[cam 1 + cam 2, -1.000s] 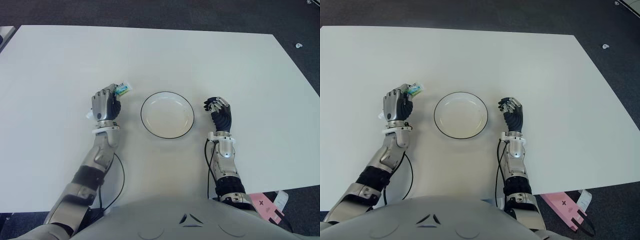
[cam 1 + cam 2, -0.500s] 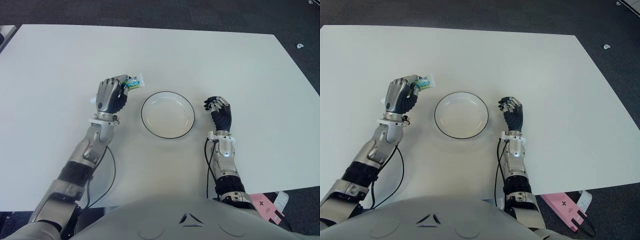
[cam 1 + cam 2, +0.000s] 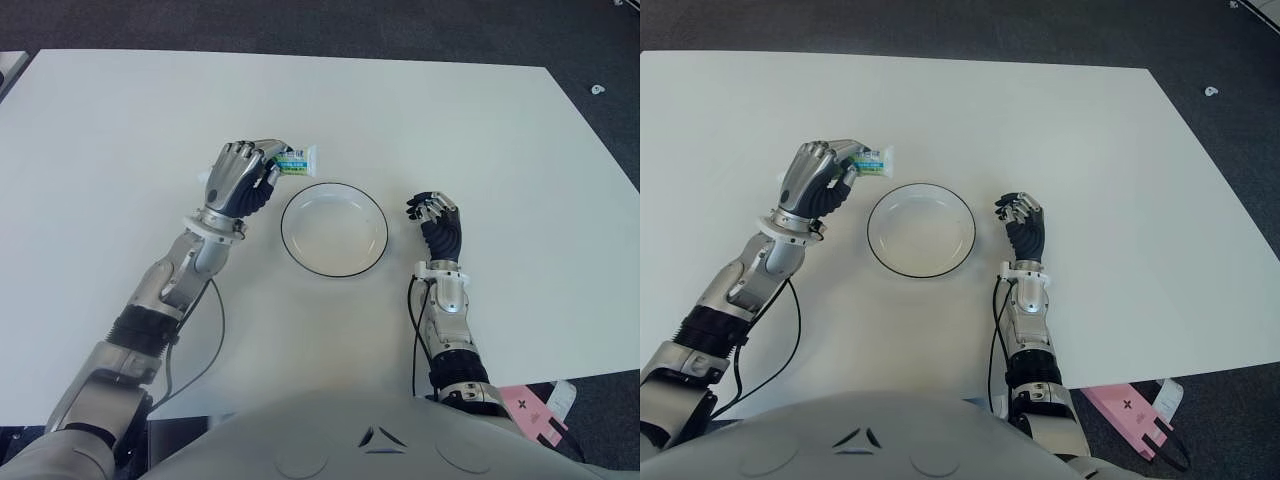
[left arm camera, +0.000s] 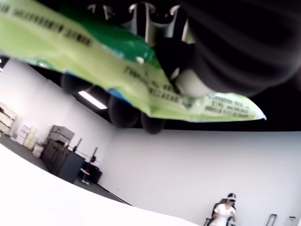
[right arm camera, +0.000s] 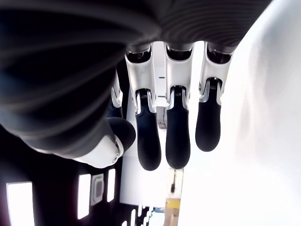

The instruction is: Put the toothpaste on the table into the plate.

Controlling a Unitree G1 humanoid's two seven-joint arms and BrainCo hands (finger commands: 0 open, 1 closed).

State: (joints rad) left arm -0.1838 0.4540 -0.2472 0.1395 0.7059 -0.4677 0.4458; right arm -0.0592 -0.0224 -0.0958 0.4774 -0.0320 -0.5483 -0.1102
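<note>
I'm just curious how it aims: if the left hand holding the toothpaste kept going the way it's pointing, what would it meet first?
Probably nothing on the table: the left hand with the toothpaste points past the plate's far rim, over bare table. Height is unclear.

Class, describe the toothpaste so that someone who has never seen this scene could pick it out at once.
Start at the white table and find the round white plate with the dark rim near its middle. Just beyond the plate's left edge, the left hand holds the toothpaste, a small green-and-white tube sticking out of its fingers, the only colourful thing there.
</note>
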